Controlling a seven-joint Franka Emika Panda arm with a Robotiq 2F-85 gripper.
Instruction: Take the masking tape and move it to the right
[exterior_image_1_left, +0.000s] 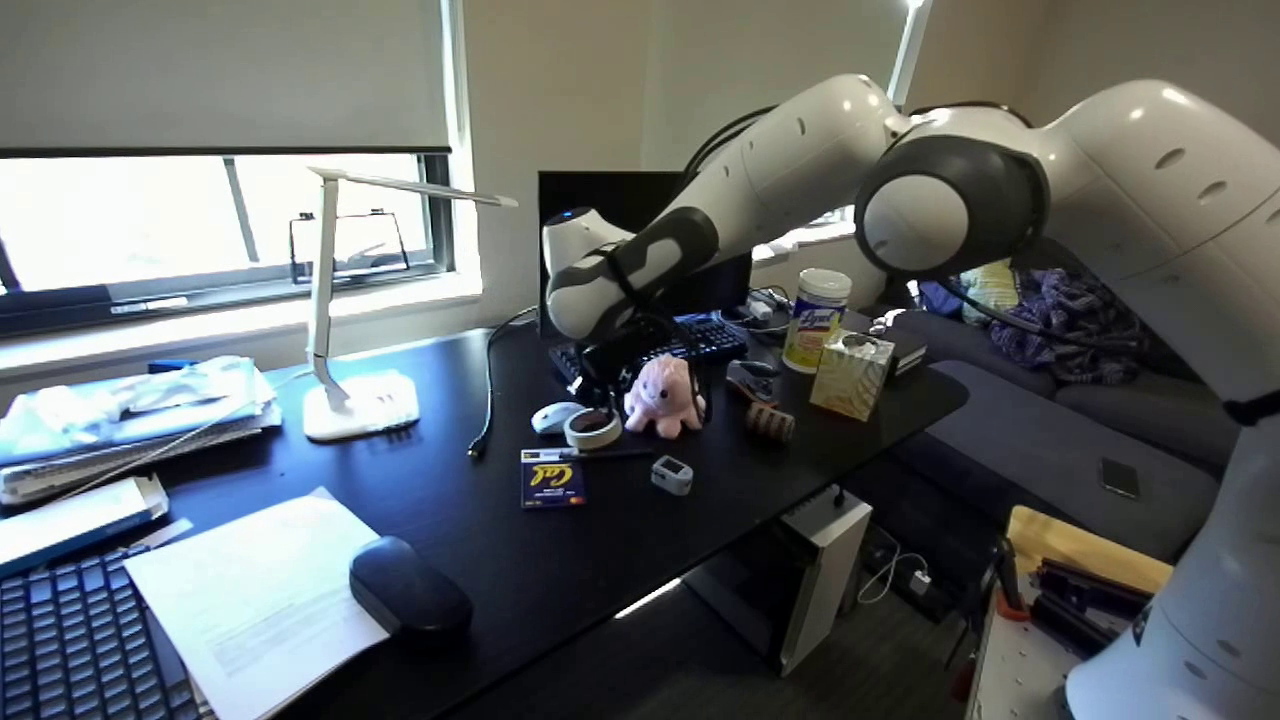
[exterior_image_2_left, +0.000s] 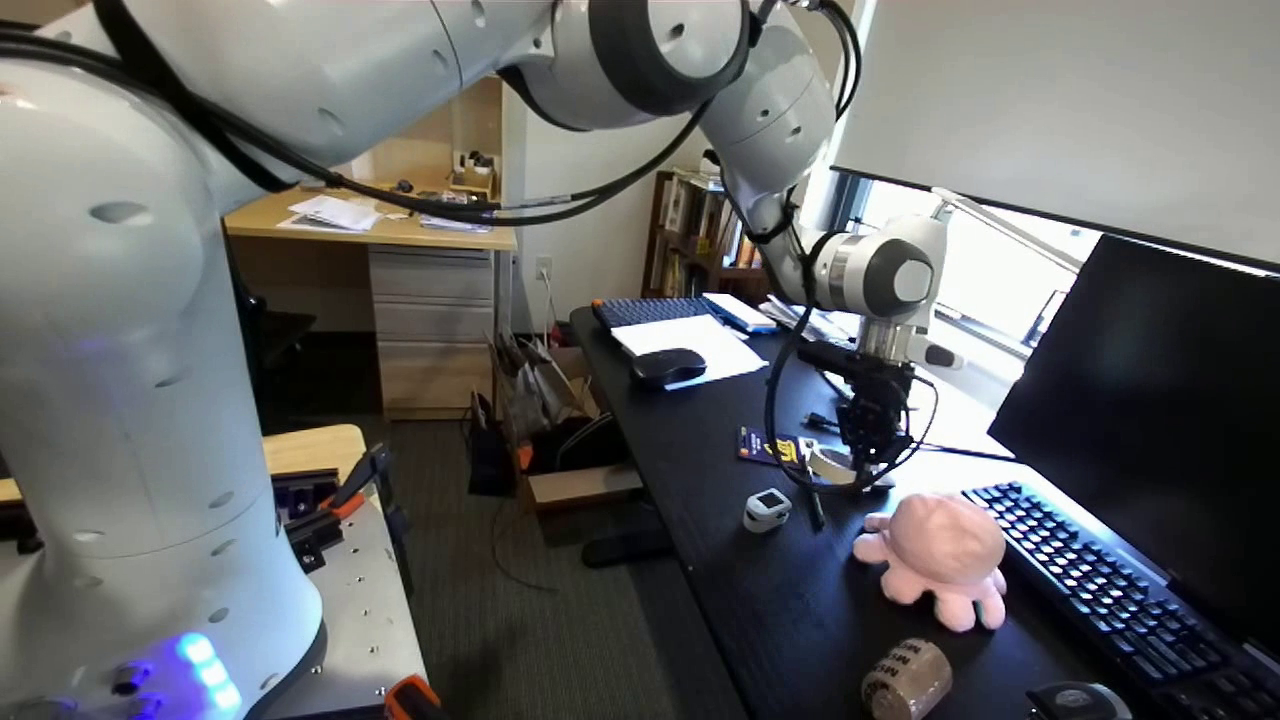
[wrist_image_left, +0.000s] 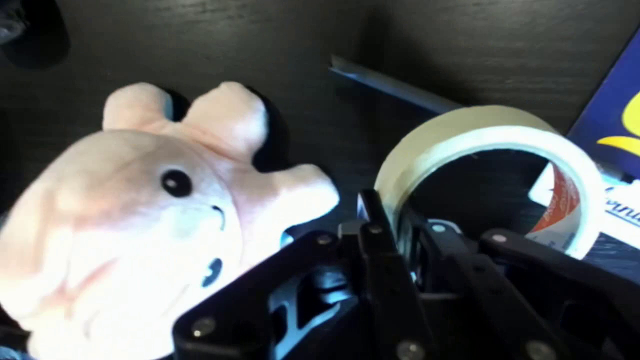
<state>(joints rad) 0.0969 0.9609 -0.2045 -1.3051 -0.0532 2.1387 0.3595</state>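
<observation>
The masking tape (wrist_image_left: 500, 132), a tan ring with a dark hollow centre, lies in the right half of the wrist view. It also shows in both exterior views, below the gripper (exterior_image_1_left: 592, 440) (exterior_image_2_left: 830, 465). My gripper (wrist_image_left: 387, 210) has one finger outside the ring's wall and one inside the hollow, closed on the wall. The gripper also shows at the tape in an exterior view (exterior_image_2_left: 870, 462). The fingers hide part of the ring's near side. I cannot tell whether the tape is lifted off the desk.
A pink octopus toy (exterior_image_1_left: 663, 395) stands right beside the tape. A blue card (exterior_image_1_left: 552, 483), a dark pen (exterior_image_1_left: 620, 454), a white mouse (exterior_image_1_left: 556, 417) and a small grey-white device (exterior_image_1_left: 672, 476) lie close by. A brown roll (exterior_image_2_left: 908, 680) and a keyboard (exterior_image_2_left: 1090, 570) are beyond the toy.
</observation>
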